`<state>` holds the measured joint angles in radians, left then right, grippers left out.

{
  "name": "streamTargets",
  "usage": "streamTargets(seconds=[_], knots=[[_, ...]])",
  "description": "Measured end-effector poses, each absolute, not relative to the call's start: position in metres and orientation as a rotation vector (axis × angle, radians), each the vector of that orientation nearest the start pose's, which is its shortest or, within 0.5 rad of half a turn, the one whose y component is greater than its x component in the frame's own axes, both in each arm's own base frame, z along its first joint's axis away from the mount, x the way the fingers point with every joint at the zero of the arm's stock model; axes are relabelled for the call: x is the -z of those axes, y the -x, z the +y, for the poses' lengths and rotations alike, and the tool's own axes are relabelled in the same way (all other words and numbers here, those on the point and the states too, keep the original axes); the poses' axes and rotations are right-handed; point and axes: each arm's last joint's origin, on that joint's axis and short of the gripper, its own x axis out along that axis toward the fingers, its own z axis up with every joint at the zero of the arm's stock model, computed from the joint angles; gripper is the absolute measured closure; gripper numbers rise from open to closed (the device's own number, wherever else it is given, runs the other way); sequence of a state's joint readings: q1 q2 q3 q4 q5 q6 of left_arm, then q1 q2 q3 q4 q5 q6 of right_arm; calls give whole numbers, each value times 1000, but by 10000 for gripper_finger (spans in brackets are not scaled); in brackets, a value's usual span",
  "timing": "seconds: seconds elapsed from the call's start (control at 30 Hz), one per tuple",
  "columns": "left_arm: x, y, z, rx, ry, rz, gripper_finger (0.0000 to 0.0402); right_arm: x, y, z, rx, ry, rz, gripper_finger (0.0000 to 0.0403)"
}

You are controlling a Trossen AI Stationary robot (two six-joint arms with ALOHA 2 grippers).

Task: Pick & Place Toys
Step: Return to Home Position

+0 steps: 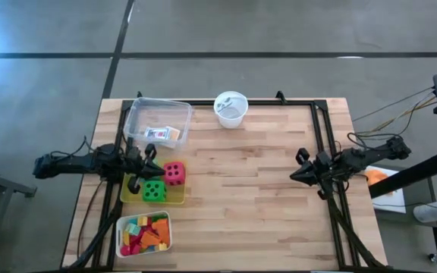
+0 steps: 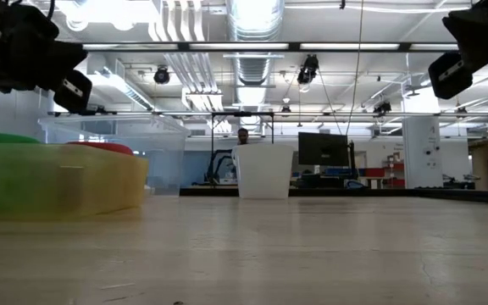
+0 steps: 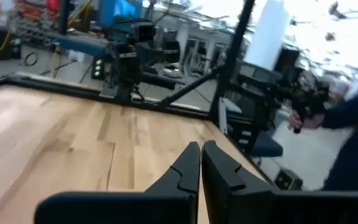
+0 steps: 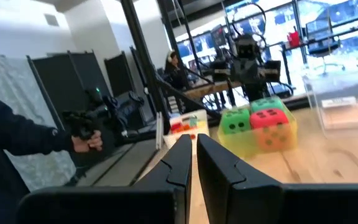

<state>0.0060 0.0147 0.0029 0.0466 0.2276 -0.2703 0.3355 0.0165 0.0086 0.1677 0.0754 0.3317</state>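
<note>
Left gripper (image 3: 201, 146) is hovering by the red die (image 1: 174, 174) and green die (image 1: 154, 190); right gripper (image 4: 194, 138) is waiting across the table (image 1: 241, 189). Both are keeping fingers narrow, empty.

Three foam dice sit side by side in the yellow tray (image 1: 177, 200) near the table's left edge. All rest flat and show dark pips: a red die (image 1: 174, 174) and, just beside it, a green die (image 1: 154, 190) and a teal-green one. A heap of small plastic blocks (image 1: 146, 233) in red, orange, green, teal and yellow fills the white bin (image 1: 117, 236) next to that tray. Small card packs (image 1: 162, 134) lie flat on the floor of the clear tray (image 1: 139, 110), on the yellow tray's other side.
</note>
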Motion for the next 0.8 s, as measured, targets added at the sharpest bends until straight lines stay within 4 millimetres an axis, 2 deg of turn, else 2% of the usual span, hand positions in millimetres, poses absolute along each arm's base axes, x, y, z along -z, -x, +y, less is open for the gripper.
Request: streamTargets(seconds=[0.27,0.43,0.8], knots=[[-162,-103,-6,226,183,61,390,-180,-92,30,-278,-360,-98,380],[-160,-104,-6,219,241,92,390,-180,-92,30,-279,-360,-99,380],[-160,-104,-6,219,247,92,390,-180,-92,30,-278,-360,-99,380]])
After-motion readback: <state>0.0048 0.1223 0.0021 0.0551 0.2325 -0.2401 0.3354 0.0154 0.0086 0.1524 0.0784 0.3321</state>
